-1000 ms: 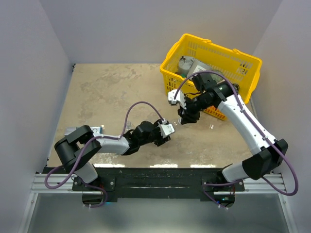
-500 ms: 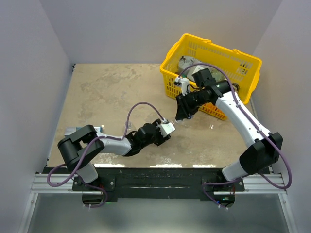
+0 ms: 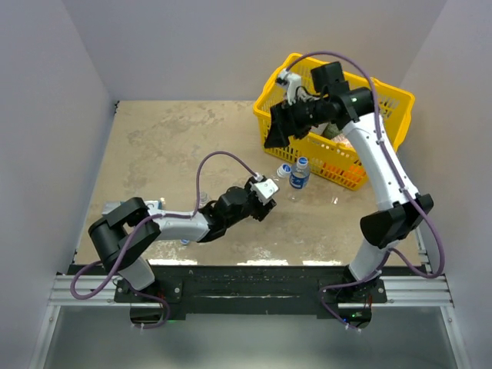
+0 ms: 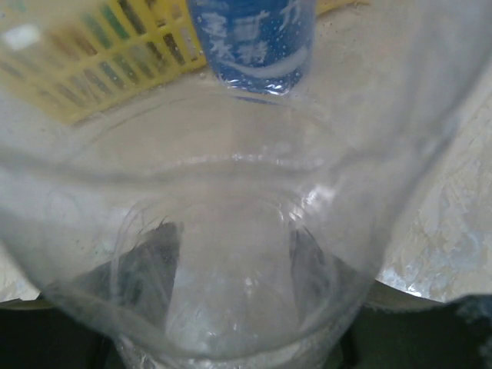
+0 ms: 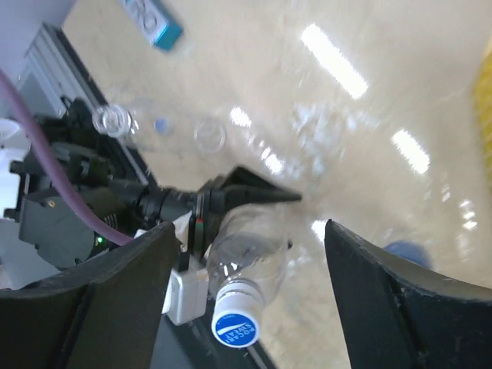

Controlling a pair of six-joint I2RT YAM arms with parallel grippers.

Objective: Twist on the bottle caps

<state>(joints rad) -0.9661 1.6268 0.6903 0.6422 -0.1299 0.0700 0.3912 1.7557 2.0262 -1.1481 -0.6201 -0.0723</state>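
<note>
Beige marbled tabletop between grey walls, with a yellow basket at the upper right of the overhead view.

The left gripper reaches out low over the middle of the table and is clamped around a clear unlabelled bottle. That bottle lies tilted in its grasp, and a blue cap sits on its neck. Just beside it, toward the basket, stands the labelled bottle, upright, with its own blue cap on top.

The right gripper hangs high over the basket's near left corner. Its fingers are spread wide and there is nothing between them. It is well apart from both bottles.

Two bottles look capped, I'd say, though I cannot tell from here whether either cap is screwed fully tight. In the upper left of the right wrist view there is an open-mouthed clear bottle. A second clear ring near it could be another open neck. A blue speck between them may be a loose cap, but it is too small to be sure. A blue-and-white packet lies further off.

So at least one bottle seems left to do. The next step would probably be to fetch that cap.
</note>
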